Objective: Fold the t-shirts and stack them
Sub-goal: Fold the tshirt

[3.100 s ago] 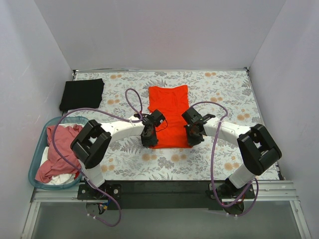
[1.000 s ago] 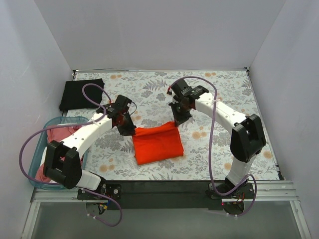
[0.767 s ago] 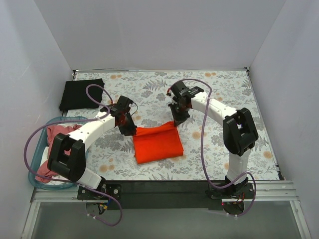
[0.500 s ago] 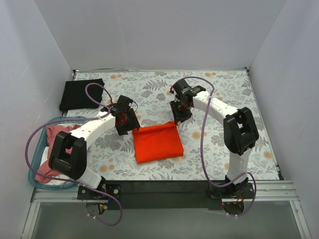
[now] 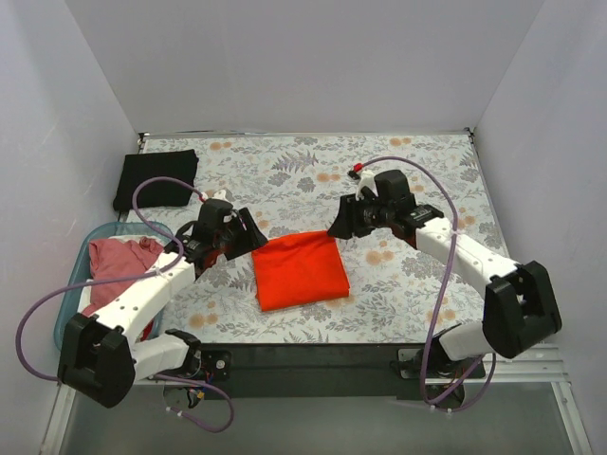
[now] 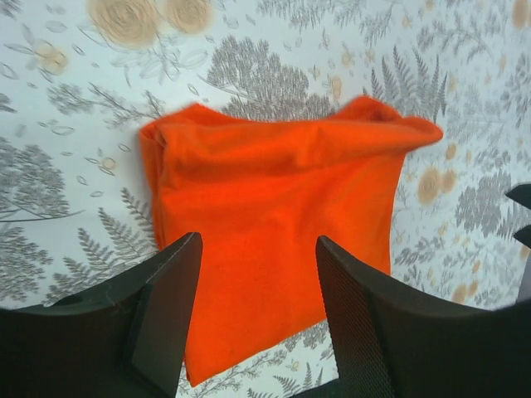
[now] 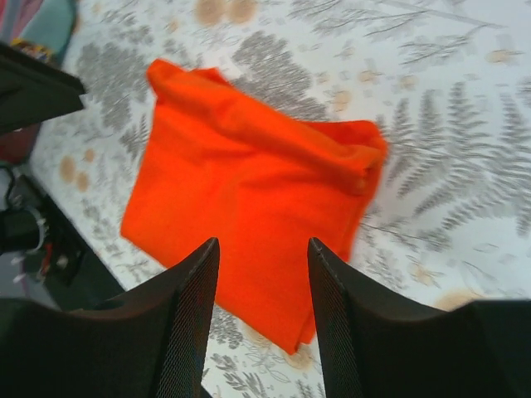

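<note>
A bright orange-red t-shirt (image 5: 300, 270) lies folded into a rough square at the middle of the table, also seen in the left wrist view (image 6: 274, 215) and the right wrist view (image 7: 249, 186). A black t-shirt (image 5: 156, 177) lies folded at the back left. Pink cloth (image 5: 119, 270) over white cloth fills the teal basket. My left gripper (image 5: 254, 237) hovers just left of the orange shirt's far left corner, open and empty (image 6: 259, 249). My right gripper (image 5: 340, 227) hangs by the far right corner, open and empty (image 7: 264, 253).
A teal plastic basket (image 5: 71, 303) stands off the table's left edge. White walls close in the floral tablecloth (image 5: 417, 171) on three sides. The arm bases sit on a black rail at the near edge.
Both grippers have let go of the orange shirt's far edge and opened, then pulled back and up, the left toward the left, the right slightly toward the left. The shirt stays folded in place.
</note>
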### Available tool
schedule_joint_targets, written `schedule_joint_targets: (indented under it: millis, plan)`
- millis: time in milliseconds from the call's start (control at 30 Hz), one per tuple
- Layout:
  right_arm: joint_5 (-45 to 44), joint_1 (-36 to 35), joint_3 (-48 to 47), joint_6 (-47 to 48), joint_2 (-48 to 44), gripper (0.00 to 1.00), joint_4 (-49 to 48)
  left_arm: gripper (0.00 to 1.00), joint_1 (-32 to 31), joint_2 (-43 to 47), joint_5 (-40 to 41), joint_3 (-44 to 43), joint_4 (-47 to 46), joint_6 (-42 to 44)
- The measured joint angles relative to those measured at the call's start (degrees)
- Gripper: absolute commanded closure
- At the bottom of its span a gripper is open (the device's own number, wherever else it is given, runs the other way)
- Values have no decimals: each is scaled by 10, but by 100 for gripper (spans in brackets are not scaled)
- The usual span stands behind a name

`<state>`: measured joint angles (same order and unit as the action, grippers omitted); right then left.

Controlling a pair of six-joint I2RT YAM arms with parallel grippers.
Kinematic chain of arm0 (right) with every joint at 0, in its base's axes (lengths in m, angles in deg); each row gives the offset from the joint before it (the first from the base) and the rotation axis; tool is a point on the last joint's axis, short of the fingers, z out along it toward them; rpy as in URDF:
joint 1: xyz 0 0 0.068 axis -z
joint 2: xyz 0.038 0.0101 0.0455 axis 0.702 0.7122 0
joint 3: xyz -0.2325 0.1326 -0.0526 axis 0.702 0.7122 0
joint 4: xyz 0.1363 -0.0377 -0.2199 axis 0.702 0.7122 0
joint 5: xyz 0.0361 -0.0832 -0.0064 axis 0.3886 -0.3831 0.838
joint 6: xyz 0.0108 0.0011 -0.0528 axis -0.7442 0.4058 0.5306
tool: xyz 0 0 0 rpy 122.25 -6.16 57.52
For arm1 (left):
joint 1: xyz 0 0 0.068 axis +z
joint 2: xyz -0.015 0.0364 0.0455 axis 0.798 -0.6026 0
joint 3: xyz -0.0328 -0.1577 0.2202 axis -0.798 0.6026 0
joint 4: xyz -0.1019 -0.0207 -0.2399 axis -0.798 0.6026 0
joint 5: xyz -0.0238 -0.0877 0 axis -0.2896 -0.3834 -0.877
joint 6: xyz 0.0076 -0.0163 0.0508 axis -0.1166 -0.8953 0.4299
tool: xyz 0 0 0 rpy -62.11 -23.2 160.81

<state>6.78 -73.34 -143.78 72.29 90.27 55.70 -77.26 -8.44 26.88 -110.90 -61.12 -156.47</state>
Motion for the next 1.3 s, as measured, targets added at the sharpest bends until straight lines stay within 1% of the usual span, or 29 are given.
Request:
schedule_joint_targets:
  millis: [67, 100, 233, 333, 433, 567, 667, 733, 867, 900, 1000, 1067, 1200, 1300]
  plan:
    - [57, -2, 25, -15, 27, 48, -56, 49, -2, -10, -35, 29, -35, -6]
    - [86, -2, 26, -21, 49, 48, -80, 56, -3, -23, -49, 36, -49, -9]
    - [173, 0, 25, -50, 145, 48, -177, 64, 4, -91, -80, 44, -122, -35]
    - [216, 7, 9, -66, 216, 48, -222, 67, 32, -144, -97, 48, -183, -55]
    - [247, 25, -22, -84, 297, 50, -265, 69, 60, -217, -110, 41, -234, -70]
    - [272, 60, -69, -111, 392, 51, -299, 69, 86, -319, -130, 5, -268, -82]
    - [308, 89, -90, -139, 432, 51, -323, 69, 98, -347, -131, -22, -284, -82]
    - [311, 103, -96, -148, 436, 48, -331, 68, 103, -355, -130, -32, -285, -77]
    - [311, 122, -97, -157, 432, 47, -342, 59, 107, -369, -125, -65, -266, -54]
    - [310, 126, -96, -160, 427, 46, -342, 52, 108, -369, -125, -71, -261, -49]
    - [309, 127, -69, -166, 380, 46, -342, 42, 106, -351, -124, -77, -244, -37]
    - [314, 125, -38, -169, 326, 46, -346, 41, 101, -313, -121, -72, -224, -33]
    - [340, 120, 37, -179, 209, 46, -372, 41, 64, -180, -110, -43, -202, -38]
    - [365, 114, 105, -183, 152, 46, -391, 46, 20, -81, -114, -5, -188, -57]
